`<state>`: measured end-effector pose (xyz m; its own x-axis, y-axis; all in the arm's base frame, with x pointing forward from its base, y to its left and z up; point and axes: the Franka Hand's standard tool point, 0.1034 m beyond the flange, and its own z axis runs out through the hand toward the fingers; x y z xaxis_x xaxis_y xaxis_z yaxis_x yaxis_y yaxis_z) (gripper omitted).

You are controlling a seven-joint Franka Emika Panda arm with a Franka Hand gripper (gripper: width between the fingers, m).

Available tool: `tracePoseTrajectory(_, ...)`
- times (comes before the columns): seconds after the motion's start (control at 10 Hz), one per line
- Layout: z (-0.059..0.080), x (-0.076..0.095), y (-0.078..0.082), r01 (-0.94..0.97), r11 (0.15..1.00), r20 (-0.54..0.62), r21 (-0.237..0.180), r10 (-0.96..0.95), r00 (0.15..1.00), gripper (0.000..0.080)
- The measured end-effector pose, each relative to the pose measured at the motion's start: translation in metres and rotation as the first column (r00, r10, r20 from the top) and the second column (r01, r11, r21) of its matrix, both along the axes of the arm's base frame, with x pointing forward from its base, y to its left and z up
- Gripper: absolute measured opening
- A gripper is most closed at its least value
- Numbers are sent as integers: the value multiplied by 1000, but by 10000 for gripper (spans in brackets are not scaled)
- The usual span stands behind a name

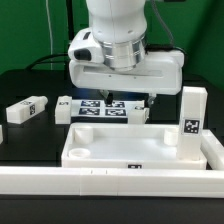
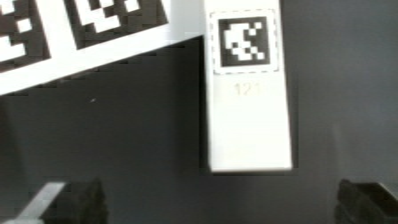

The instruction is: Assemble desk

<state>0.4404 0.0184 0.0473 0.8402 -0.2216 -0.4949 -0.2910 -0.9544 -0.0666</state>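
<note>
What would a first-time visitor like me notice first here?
The big white robot arm fills the top middle of the exterior view, its open gripper hanging above the black table. In front lies the white tray-like tabletop, with one tagged leg standing upright at its corner on the exterior view's right. A loose leg lies at that view's left.

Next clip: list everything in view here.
tabletop: one, white, behind the rail.
legs: four in the exterior view, white, tagged; one upright at the tabletop's corner on that view's right, two lying on its left, one beside the marker board.
wrist-view leg: white, lying beside the marker board; one of the four.
marker board: one, white, tagged, mid-table.
rail: one, white, along the front.
table: one, black.
hand: one, open, empty, by the marker board.
</note>
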Motion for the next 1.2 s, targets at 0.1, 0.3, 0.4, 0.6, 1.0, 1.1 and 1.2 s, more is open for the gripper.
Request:
tracePoseTrajectory(0.1,-1,2,-1,-12,999,-35,29,13,999,648)
tracePoseTrajectory(0.3,-3,4,-1,-8,1000,-34,24,8,999,648)
tracePoseTrajectory(0.4,-3,3,-1,-8,1000,-35,24,8,999,648)
tracePoseTrajectory(0.6,-6,3,4,-17,1000,-42,27,18,999,648)
tracePoseTrajectory(1.0,-6,-2,13,-28,996,-233,88,48,971,648)
tracePoseTrajectory(1.1,-7,-5,13,-26,994,-294,106,57,954,648)
tracePoseTrajectory(1.2,-9,-7,12,-20,992,-355,124,63,933,648)
